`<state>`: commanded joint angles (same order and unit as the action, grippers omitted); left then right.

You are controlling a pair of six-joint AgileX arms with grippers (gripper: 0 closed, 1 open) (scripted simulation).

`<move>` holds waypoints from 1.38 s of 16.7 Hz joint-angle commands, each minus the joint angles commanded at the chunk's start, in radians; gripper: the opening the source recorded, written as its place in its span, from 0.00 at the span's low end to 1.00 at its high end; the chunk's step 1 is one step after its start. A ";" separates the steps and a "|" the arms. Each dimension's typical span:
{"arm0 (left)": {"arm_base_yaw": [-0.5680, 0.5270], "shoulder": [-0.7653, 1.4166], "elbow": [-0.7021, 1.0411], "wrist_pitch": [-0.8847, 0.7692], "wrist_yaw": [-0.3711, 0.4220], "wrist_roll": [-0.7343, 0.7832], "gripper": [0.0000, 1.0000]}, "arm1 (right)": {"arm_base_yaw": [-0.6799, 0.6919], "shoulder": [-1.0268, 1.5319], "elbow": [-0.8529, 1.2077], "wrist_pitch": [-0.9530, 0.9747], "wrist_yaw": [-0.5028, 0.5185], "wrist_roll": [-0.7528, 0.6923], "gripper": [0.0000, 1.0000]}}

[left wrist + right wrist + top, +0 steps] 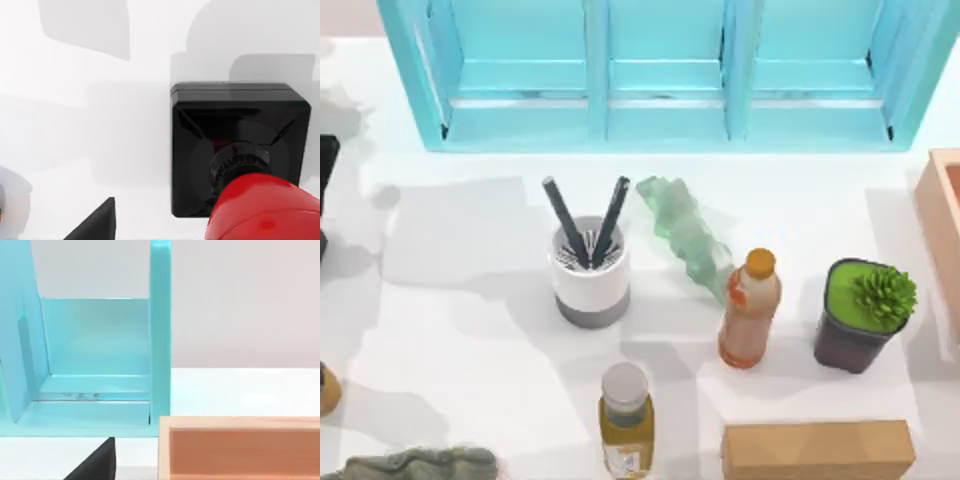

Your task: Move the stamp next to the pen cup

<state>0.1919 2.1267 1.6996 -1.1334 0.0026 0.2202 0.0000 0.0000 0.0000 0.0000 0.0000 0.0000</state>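
Stamp (pixel 240 150): upright on the white counter (pixel 75 150) directly below the left wrist camera, black square base flat, dark neck and glossy red knob rising toward the lens; it stands free, with no finger touching it. Left hand: poised straight over the stamp, apparently lined up for a descent onto the knob; one dark finger tip (pixel 95 225) shows near the frame edge, and whether the fingers are apart or together I cannot tell. Pen cup (pixel 590 270): white cylinder with a grey bottom band, two black pens leaning apart from its slotted top, standing left of centre in the top view, with bare counter on its left that would suit a set-down. Neighbours to steer round: crumpled green translucent piece (pixel 685 235) just right of the cup, orange-capped bottle (pixel 750 310) farther right, silver-capped bottle (pixel 626 420) near the front. Dark pot with green plant (pixel 865 315): well to the right. Turquoise shelf unit (pixel 660 75): along the back. Right hand: parked facing that shelf and a wooden box (pixel 240 447); its finger state likewise cannot be told.
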 joint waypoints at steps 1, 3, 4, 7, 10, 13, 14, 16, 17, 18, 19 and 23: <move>0.001 0.006 -0.036 0.040 0.000 0.001 1.00 | 0.000 0.000 0.000 0.000 0.000 0.000 1.00; 0.002 0.015 -0.083 0.089 0.000 0.002 1.00 | 0.000 0.000 0.000 0.000 0.000 0.000 1.00; 0.002 0.017 -0.091 0.097 0.000 0.002 1.00 | 0.000 0.000 0.000 0.000 0.000 0.000 1.00; 0.002 0.017 -0.091 0.098 0.000 0.002 1.00 | 0.000 0.000 0.000 0.000 0.000 0.000 1.00; 0.002 0.017 -0.091 0.098 0.000 0.002 0.77 | 0.000 0.000 0.000 0.000 0.000 0.000 1.00; 0.002 0.017 -0.091 0.098 0.000 0.002 0.55 | 0.000 0.000 0.000 0.000 0.000 0.000 1.00; 0.002 0.017 -0.091 0.098 0.000 0.002 0.47 | 0.000 0.000 0.000 0.000 0.000 0.000 1.00; 0.002 0.017 -0.091 0.098 0.000 0.002 0.32 | 0.000 0.000 0.000 0.000 0.000 0.000 1.00; 0.002 0.017 -0.091 0.098 0.000 0.002 0.25 | 0.000 0.000 0.000 0.000 0.000 0.000 1.00; 0.002 0.017 -0.091 0.098 0.000 0.002 0.17 | 0.000 0.000 0.000 0.000 0.000 0.000 1.00; 0.002 0.017 -0.091 0.098 0.000 0.002 0.10 | 0.000 0.000 0.000 0.000 0.000 0.000 1.00; 0.002 0.017 -0.091 0.098 0.000 0.002 0.00 | 0.000 0.000 0.000 0.000 0.000 0.000 1.00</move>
<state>0.1941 2.1440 1.6082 -1.0355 0.0028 0.2227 0.0000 0.0000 0.0000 0.0000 0.0000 0.0000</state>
